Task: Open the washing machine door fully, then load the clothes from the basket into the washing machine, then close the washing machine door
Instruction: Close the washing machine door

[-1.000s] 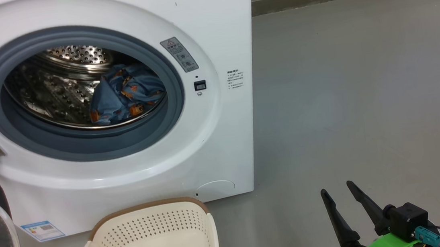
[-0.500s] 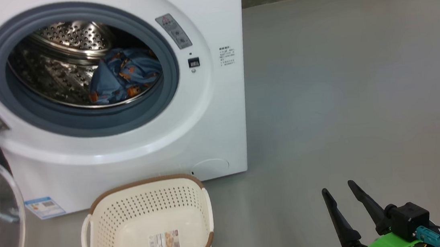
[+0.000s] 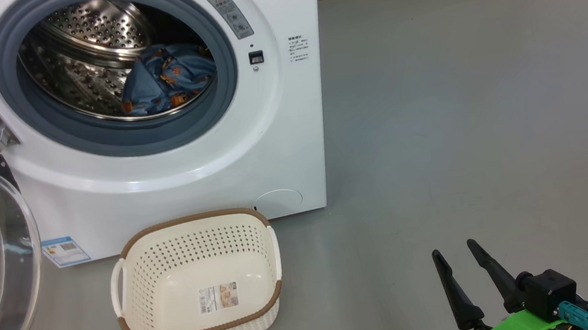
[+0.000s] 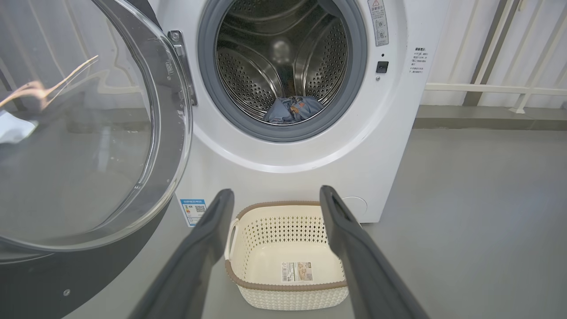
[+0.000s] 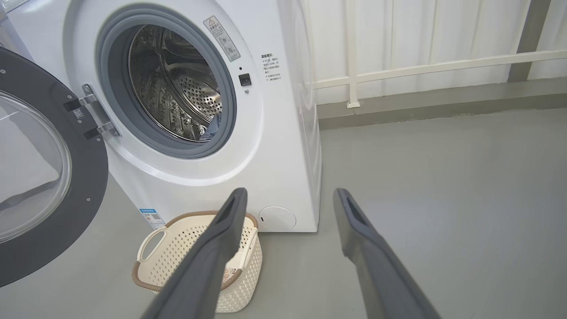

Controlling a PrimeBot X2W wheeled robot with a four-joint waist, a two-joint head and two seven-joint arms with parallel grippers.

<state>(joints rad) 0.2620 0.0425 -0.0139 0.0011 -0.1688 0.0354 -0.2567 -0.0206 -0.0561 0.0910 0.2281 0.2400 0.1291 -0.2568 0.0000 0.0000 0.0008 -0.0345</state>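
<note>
My left fingers (image 4: 208,239) stand spread wide apart and hold nothing; in the left wrist view they frame the basket (image 4: 283,235) from above. My right fingers (image 5: 354,226) are parted just as wide, with nothing between them, over bare grey floor (image 3: 456,117) to the right of the basket and well apart from it.

The basket sits upright on the floor just in front of the washing machine (image 3: 167,188), near the middle of its lower edge. A sticker (image 3: 218,297) shows on the basket's bare bottom.

To my left the washing machine door (image 5: 88,177) stands swung open on its hinge at the left edge of the opening. Its clear glass bowl faces me, and its black rim reaches down close to the floor.

On the machine's front, low down, a blue energy label (image 3: 65,251) sits at the left and a round cover (image 3: 278,203) at the right, just behind the basket.

Past the grey-blue gasket (image 3: 124,143), the clothes (image 3: 167,80) lie bunched in the steel drum (image 3: 84,56). They rest low in it, toward the right side of the opening, as blue fabric with orange-brown figures.
</note>
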